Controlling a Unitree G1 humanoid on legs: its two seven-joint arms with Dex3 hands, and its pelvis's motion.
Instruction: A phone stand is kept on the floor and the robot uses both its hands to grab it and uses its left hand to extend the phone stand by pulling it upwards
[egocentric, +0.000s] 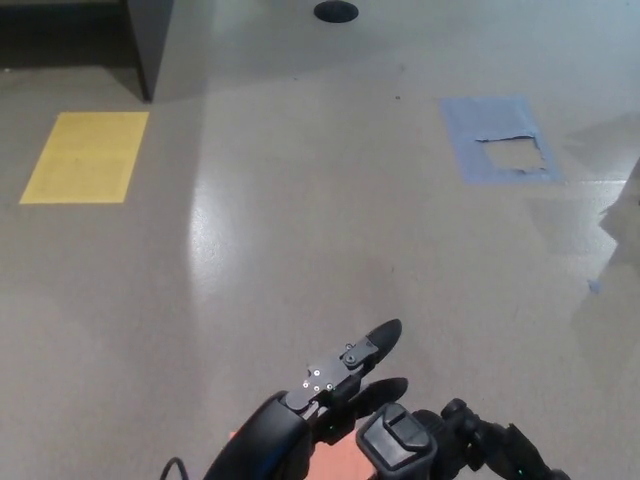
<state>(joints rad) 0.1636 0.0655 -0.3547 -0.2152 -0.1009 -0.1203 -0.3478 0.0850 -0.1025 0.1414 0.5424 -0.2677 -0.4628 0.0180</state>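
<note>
Yellow paper or tape (85, 155) lies flat on the grey floor (300, 230) at the far left, near the foot of a dark cabinet (150, 40) at the upper edge. Further right, low in the frame, the left robot hand (335, 385) reaches in from the bottom edge with its black fingers (375, 338) stretched forward and apart, closed on nothing that can be seen. Under it an orange patch (335, 462) shows on the floor. Just beside it, toward the right, the right robot hand (470, 450) sits at the bottom edge, and a dark, blocky piece (393, 440) between the two hands may belong to it or to the phone stand; whether this hand grips anything cannot be told from here. No phone stand can be made out for certain, so its place is unclear, probably below the frame near the hands. Further up on the right lies a blue square of tape (500, 138) with a torn middle, and a black disc (337, 11) rests at the top edge. Judging from this, the task looks barely begun: grabbing with both hands and pulling upward are both left to do.
</note>
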